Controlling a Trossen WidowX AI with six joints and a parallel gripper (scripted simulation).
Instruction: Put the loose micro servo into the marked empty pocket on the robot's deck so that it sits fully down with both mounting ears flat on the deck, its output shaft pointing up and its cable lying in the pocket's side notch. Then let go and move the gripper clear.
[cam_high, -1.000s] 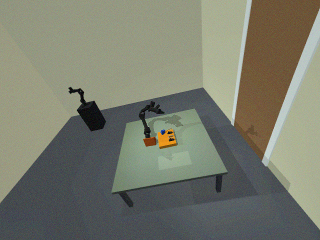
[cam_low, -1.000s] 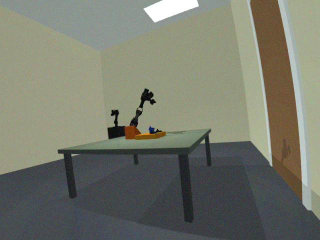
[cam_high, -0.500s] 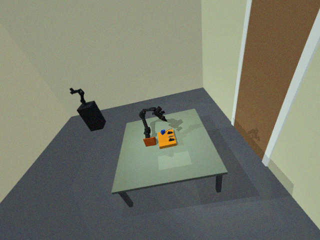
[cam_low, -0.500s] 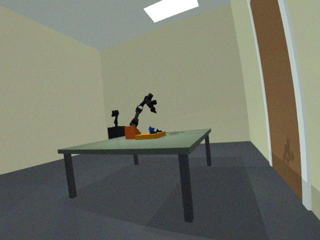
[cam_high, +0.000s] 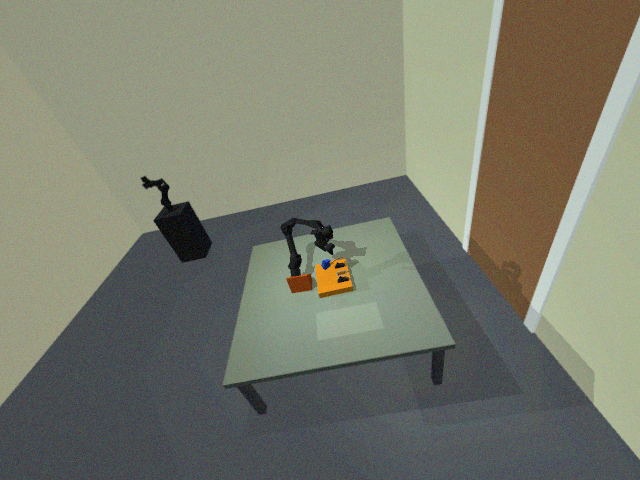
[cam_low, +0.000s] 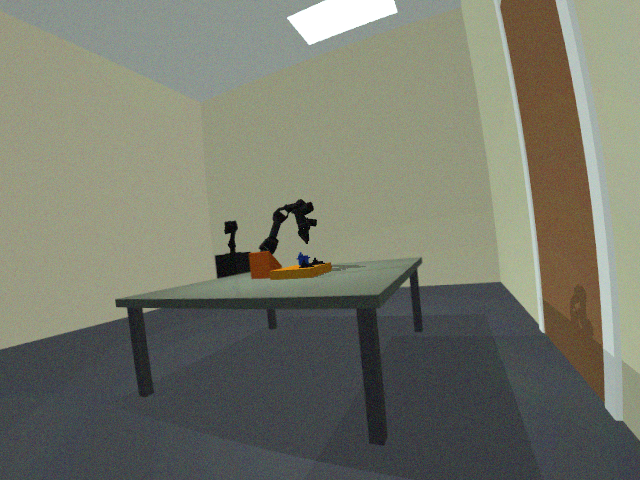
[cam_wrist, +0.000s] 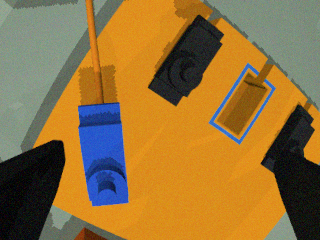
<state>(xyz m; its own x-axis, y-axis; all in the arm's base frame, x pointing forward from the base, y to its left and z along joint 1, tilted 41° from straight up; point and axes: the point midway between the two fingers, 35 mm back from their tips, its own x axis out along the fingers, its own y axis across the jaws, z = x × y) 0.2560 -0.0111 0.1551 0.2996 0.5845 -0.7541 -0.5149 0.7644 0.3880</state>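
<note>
The loose blue micro servo (cam_high: 325, 264) (cam_low: 302, 259) (cam_wrist: 105, 150) is on the orange deck (cam_high: 328, 287) (cam_low: 289, 272) (cam_wrist: 165, 200), away from the pocket. In the wrist view its round output shaft faces the camera and its orange cable runs toward the top edge. The empty pocket (cam_wrist: 240, 112) has a blue outline and a side notch, and lies between two black servos (cam_wrist: 187, 60) (cam_wrist: 294, 134). My gripper (cam_high: 331, 252) (cam_low: 306, 242) (cam_wrist: 174, 157) is open and empty above the deck. In the wrist view the blue servo lies between the fingertips' sides, nearer the left finger. Its underside is hidden.
An orange-red block (cam_high: 299, 283) (cam_low: 262, 265) stands by the arm's base, beside the deck. The deck rests on the pale green table (cam_high: 279, 335) (cam_low: 232, 290). A second black arm (cam_high: 164, 193) (cam_low: 232, 240) stands on a black pedestal (cam_high: 183, 232) beyond the table.
</note>
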